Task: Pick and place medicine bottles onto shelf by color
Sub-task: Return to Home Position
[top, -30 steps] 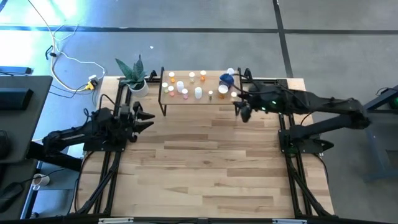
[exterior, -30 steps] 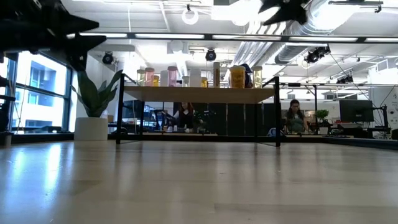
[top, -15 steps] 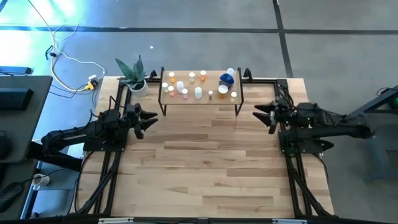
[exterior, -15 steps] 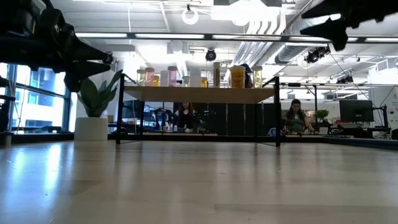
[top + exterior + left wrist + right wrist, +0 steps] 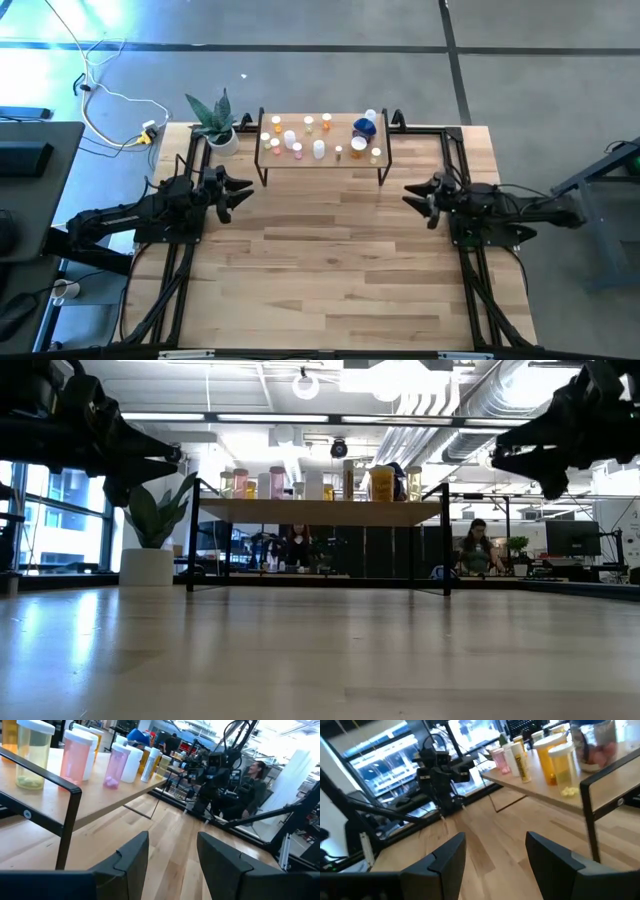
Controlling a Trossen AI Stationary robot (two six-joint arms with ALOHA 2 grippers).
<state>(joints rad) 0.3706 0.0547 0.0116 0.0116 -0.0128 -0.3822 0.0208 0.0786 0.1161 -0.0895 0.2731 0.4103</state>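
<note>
- Facing inward: left pincer (image 5: 240,190), right pincer (image 5: 412,196), both empty, spread apart.
- Between them: shelf (image 5: 322,160) with medicine bottles (image 5: 318,148), long axis left-right; neither arm nearer.

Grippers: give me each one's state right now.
Left gripper: jaws open, holding nothing.
Right gripper: jaws open, holding nothing.

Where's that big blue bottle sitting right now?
In the high view, the blue bottle stands near the right end of the shelf, among smaller white-capped bottles; the potted plant sits past the shelf's opposite, left end.
</note>
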